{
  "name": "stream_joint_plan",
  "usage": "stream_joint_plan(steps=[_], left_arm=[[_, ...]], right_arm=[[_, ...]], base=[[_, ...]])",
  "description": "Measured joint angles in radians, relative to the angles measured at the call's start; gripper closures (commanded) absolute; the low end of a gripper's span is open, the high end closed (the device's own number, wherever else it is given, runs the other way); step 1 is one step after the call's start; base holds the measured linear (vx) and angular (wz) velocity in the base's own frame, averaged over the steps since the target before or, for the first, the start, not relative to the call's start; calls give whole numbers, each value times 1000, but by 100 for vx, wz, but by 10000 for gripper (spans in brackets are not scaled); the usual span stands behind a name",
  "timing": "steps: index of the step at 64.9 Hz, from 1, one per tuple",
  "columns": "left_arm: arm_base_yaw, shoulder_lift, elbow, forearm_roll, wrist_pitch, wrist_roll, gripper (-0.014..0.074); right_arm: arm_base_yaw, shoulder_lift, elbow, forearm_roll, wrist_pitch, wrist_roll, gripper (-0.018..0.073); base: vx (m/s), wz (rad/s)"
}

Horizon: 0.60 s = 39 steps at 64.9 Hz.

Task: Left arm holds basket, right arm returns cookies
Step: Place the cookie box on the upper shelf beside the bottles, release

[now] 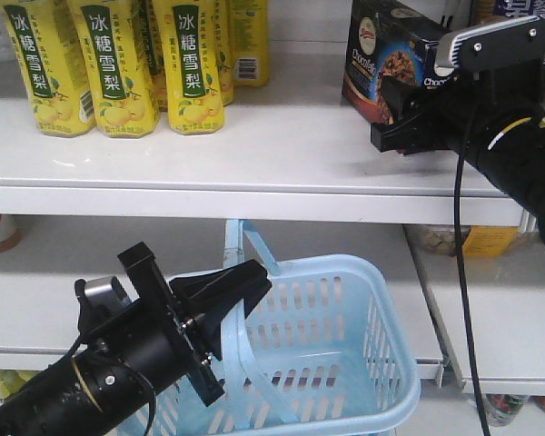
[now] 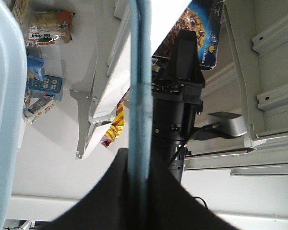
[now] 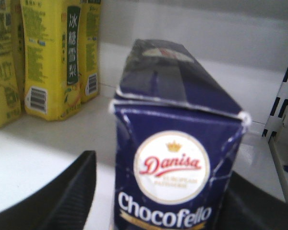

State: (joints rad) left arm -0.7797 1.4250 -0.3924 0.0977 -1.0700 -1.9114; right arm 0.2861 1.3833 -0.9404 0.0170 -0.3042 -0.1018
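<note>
The cookies (image 1: 379, 47) are a dark navy "Chocofello" box (image 3: 175, 158) on the upper shelf (image 1: 254, 154), at its right. My right gripper (image 1: 392, 98) is open around the box's near end. In the right wrist view the right gripper (image 3: 162, 167) shows white shelf between its left finger (image 3: 72, 191) and the box. The light-blue basket (image 1: 331, 350) hangs below the shelf. My left gripper (image 1: 229, 292) is shut on its raised handle (image 2: 139, 72), which runs up between the jaws of the left gripper (image 2: 139, 191). The cookies (image 2: 192, 28) also show there.
Yellow drink cartons (image 1: 118, 64) stand in a row at the upper shelf's left, close to the box (image 3: 62, 62). A slotted white divider (image 3: 283, 96) bounds the shelf on the right. Packaged goods (image 1: 463, 238) lie on the lower shelf behind the basket.
</note>
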Motion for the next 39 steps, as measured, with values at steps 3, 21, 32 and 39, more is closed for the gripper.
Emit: stream_joint_plan(steps=[3,21,32,39], left_arm=[[0,0,0,0,0,0,599],[0,0,0,0,0,0,599],[0,0,0,0,0,0,599],[0,0,0,0,0,0,599]], right_arm=[[0,-10,0,0,1,14,85],[0,-84,0,0,104,37,85],[0,-148,0,0,202,37,85],[0,-202,0,0,247,37,85]], base=[[0,0],[0,0],[0,0],[0,0]])
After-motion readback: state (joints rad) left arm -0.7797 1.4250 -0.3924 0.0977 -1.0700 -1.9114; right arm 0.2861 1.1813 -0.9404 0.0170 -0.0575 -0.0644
